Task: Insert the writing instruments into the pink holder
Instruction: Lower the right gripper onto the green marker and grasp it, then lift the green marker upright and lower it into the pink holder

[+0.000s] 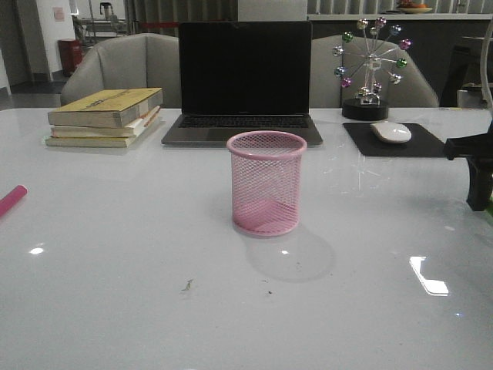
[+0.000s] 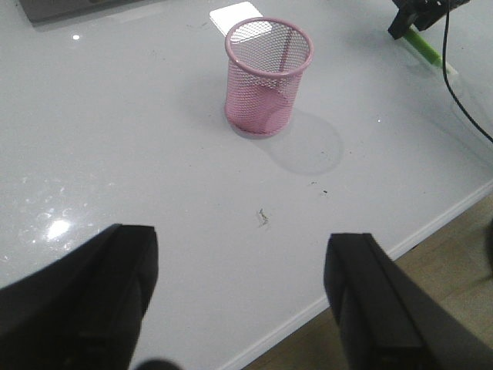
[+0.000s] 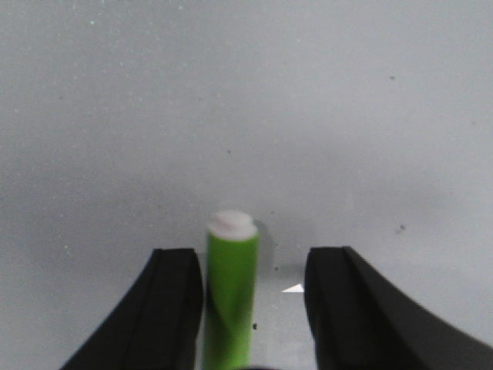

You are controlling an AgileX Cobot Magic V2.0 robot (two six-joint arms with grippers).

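At the left edge of the tabletop (image 1: 115, 254) a pink-red marker (image 1: 11, 200) is seen lying flat, only its end in view, well apart from everything else. The left gripper (image 2: 240, 301) is held above the near edge of the tabletop with its fingers (image 2: 85, 297) spread wide and nothing between them. Toward the far left corner a stack of books (image 1: 108, 116) is set, and an open laptop (image 1: 243, 81) stands at the far edge behind the pink holder (image 1: 266, 182). The holder stands upright at the middle of the tabletop and is seen to be empty.

Near the right edge the lime green marker (image 3: 231, 297) lies flat, its white end pointing away from the right gripper (image 3: 254, 308). The right gripper's fingers (image 3: 173, 308) are spread around the marker, one finger just beside it, the other clearly apart; no pinch is yet made.

The step in hand is judged to be the grasp of the green marker. For the next move the fingers must be pressed onto its barrel, after which it would be lifted, turned upright and carried over the holder's rim.
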